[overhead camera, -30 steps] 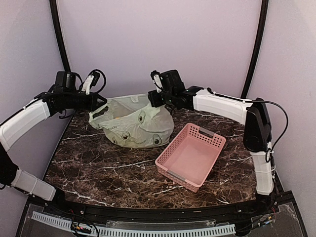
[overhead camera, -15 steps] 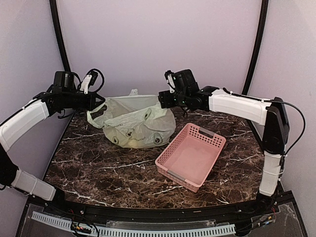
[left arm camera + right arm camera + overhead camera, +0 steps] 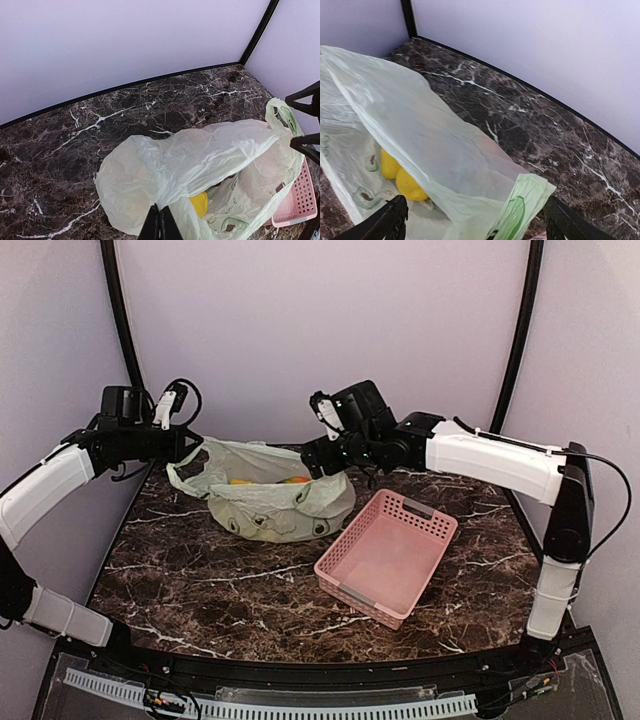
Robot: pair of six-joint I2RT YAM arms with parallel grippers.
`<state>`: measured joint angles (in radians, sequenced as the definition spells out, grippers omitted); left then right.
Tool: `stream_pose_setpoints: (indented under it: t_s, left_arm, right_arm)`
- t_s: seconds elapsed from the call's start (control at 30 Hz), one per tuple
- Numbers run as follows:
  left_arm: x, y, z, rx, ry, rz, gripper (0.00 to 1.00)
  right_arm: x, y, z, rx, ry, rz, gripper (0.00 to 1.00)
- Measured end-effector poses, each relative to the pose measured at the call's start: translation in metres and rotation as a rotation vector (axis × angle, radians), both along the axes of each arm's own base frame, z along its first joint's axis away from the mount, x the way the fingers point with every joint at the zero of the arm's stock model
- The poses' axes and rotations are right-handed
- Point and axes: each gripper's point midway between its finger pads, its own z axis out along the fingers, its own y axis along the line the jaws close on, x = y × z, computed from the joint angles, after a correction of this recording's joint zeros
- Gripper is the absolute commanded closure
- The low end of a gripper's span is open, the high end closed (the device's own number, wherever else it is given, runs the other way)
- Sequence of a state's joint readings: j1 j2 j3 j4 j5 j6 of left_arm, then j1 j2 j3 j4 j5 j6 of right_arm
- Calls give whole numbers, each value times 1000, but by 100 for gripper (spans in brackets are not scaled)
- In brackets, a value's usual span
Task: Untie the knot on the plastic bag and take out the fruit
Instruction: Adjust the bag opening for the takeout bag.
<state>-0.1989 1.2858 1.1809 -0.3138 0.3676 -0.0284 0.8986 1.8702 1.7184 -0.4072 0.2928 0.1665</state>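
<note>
The plastic bag (image 3: pixel 280 502) lies at the back middle of the table with its mouth spread open; no knot shows. Fruit shows inside: yellow and orange pieces (image 3: pixel 292 480), a yellow piece in the left wrist view (image 3: pixel 199 203) and yellow ones in the right wrist view (image 3: pixel 402 180). My left gripper (image 3: pixel 192 445) is shut on the bag's left edge (image 3: pixel 165 175) and holds it up. My right gripper (image 3: pixel 318 452) is wide open at the bag's right edge, with a green-printed handle flap (image 3: pixel 522 205) lying between its fingers (image 3: pixel 395 220).
A pink slotted basket (image 3: pixel 430 525) stands just right of the bag, touching or nearly touching it; its corner also shows in the left wrist view (image 3: pixel 300 197). The back wall rises close behind the bag. Dark marble table (image 3: pixel 220 590) lies in front.
The right gripper opened wider, swung right, then came back to the bag's right edge. The left gripper pulled left. The bag's mouth widened and fruit now shows.
</note>
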Motion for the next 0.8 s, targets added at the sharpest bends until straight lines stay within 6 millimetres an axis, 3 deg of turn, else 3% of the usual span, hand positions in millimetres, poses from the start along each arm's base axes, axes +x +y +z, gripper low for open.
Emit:
stream_pose_setpoints:
  t_s: [0.1, 0.17, 0.33, 0.47, 0.6, 0.8]
  left_arm:
    - [-1, -1, 1, -6, -7, -4, 99]
    - [-1, -1, 2, -8, -8, -7, 99]
    - [-2, -2, 1, -12, -7, -12, 99]
    - [-2, -3, 1, -15, -7, -15, 99]
    - [-1, -4, 3, -21, -14, -19, 99]
    - [-2, -5, 1, -28, -9, -26, 99]
  right_arm:
    - [-24, 30, 28, 41, -42, 93, 6]
    - [-38, 45, 42, 69, -63, 150, 11]
    - [-62, 79, 74, 137, -112, 287, 32]
    - [-69, 115, 96, 212, -148, 386, 52]
    - [-69, 145, 83, 236, -131, 457, 65]
    - [-64, 170, 26, 186, -46, 497, 69]
